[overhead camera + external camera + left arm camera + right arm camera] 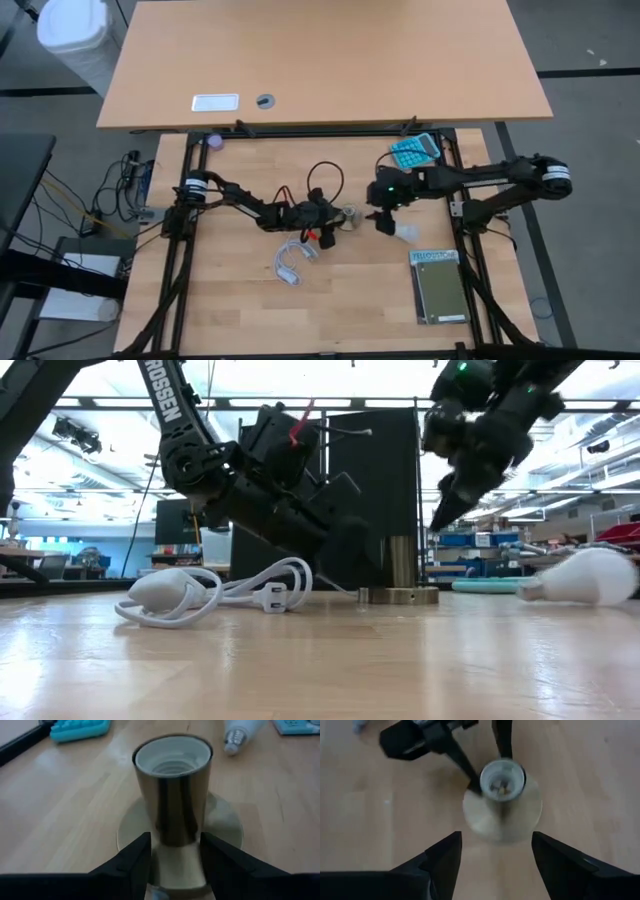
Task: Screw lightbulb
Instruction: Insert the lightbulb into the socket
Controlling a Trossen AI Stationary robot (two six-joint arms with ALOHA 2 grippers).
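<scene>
The lightbulb, white with a silvery screw base, lies on its side on the wooden table, right of the socket; the low view shows it too. The brass socket stands upright at mid-table on its round base disc, its open threaded mouth facing up. My left gripper reaches in from the table's left and is shut on the socket. My right gripper hangs open above the table between socket and bulb, with nothing between its fingers. My left gripper pinches the lower part of the socket's upright cylinder between its two fingers. The fingers come from the table's left, slanting slightly downward, one on each side of the cylinder. The socket stands upright with its base disc on the table.
A coiled white cable with a plug lies near the socket on the near left. A teal calculator sits at the far right, and a greenish book at the near right. A second, larger table stands beyond.
</scene>
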